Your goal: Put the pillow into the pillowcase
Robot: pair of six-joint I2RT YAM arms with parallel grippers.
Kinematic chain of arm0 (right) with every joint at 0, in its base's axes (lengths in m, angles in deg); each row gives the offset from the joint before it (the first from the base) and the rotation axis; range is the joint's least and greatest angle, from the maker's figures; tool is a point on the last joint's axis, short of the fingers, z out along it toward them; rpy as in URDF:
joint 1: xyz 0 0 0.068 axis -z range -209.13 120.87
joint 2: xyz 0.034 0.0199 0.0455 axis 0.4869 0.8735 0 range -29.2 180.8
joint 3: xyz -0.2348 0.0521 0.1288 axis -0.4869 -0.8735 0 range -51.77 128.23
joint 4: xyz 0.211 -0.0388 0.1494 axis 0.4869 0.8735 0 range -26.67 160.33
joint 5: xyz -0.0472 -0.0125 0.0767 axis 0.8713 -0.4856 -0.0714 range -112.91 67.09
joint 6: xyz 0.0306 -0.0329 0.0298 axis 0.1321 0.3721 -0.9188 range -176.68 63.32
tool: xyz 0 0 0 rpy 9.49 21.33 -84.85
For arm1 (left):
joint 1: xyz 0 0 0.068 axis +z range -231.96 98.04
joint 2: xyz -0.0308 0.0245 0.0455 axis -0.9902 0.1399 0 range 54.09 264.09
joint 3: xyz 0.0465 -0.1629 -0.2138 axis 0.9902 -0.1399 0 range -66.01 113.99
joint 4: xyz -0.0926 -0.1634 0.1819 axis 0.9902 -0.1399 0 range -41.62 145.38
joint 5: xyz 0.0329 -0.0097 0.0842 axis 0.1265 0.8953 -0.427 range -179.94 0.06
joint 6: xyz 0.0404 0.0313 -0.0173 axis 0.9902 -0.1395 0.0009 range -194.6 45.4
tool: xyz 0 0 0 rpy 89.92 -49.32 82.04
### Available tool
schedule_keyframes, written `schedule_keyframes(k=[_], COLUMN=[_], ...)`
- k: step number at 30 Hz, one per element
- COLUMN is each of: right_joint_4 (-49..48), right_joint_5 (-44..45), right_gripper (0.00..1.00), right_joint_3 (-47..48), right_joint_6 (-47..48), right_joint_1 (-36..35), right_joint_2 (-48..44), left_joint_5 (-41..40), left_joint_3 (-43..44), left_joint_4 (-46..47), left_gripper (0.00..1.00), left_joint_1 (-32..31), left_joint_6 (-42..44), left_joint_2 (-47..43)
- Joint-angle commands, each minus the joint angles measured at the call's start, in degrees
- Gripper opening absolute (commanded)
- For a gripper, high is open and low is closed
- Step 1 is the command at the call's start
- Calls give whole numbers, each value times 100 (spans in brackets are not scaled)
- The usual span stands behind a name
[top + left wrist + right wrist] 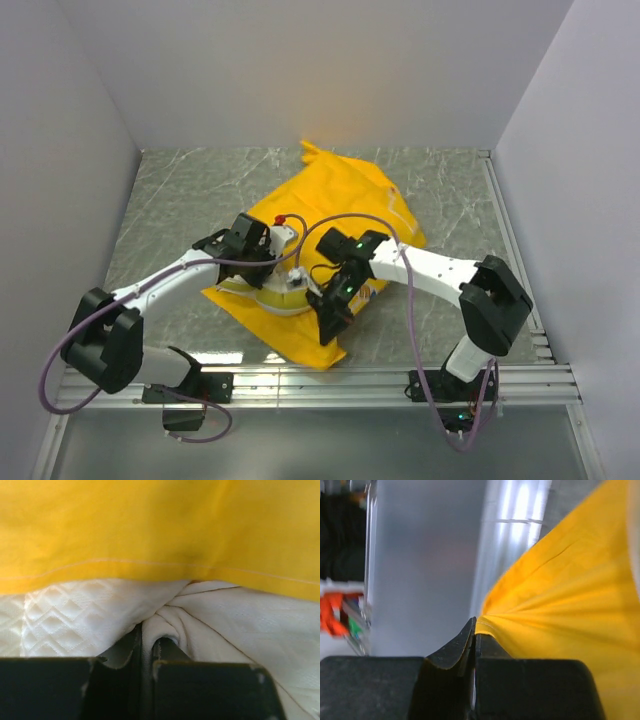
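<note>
The pillow (pixel 90 615) is pinched in left tool (pixel 145 645), pillowcase (pixel 570 595) in right tool (pixel 474 635).

The pillowcase (pixel 345 200) is bright yellow woven cloth, matt and smooth, creased, with a fine stitched hem. The pillow (pixel 65 615) is white matt cloth, quilted into small raised diamonds in one part, plainer and crumpled beside it. The left gripper (pixel 147 640) and right gripper (pixel 474 630) are dull black plastic, scuffed at the edges. The table (pixel 190 185) looks like glossy grey marbled stone. The rail (pixel 330 378) is brushed metal.
</note>
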Motion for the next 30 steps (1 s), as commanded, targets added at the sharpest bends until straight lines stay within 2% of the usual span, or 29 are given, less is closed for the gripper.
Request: schedule_keyframes(k=[1,4,6,7,10,11,12,13,15,16,18,19,20,22,24,28,29,30], right_joint_4=[1557,1716,1533,1436,313,49,-380,-550,-1023,-1104,-1393,-1456,-1500,-1597,-1693,-2063,-2089,-2124], right_joint_5=[-1368,-1466,-1212,-1115,-194,61,621,887,1449,2044,3082,3888,4148,4413,4222,3984,3966,3975], right_gripper=[0,0,18,37,67,70,72,74,75,75,76,78,79,79,78,76,76,76], right_joint_3=[266,512,679,706,627,618,644,688,820,881,1048,1110,1180,1470,1786,2322,2671,2849], right_joint_6=[373,541,208,77,-1178,-1669,-1874,-2076,-2709,-2798,-3001,-2975,-2862,-2729,-2606,-2710,-2885,-2956], right_joint_1=[-744,-736,-553,-412,449,747,1159,1363,1610,1742,1795,1856,2118,2462,2893,2921,2877,2842], right_joint_2=[-311,-21,59,42,-473,-642,-800,-1054,-1206,-1293,-1312,-1225,-1128,-647,-311,515,690,1040], left_joint_5=[-243,-41,39,100,302,521,627,776,1452,1811,2444,2369,2264,2131,2158,2411,2465,2570], left_joint_3=[-306,-482,-500,-439,26,141,377,492,764,818,854,854,863,915,881,757,714,722], left_joint_4=[1204,1968,2450,2479,2209,2129,2067,1927,1847,1821,1742,1707,1471,1207,952,565,451,145], left_gripper=[0,1,0,1,10,14,20,35,44,50,52,53,53,53,54,59,59,65], left_joint_1=[235,375,534,578,745,858,938,1034,1508,1701,2203,2265,2318,2380,2468,2564,2608,2669], left_joint_6=[758,846,916,899,768,741,619,557,225,101,-120,-138,-147,-85,2,441,834,1073], left_joint_2=[-253,-280,-210,-36,438,528,598,695,704,661,582,512,494,459,397,73,-33,-147])
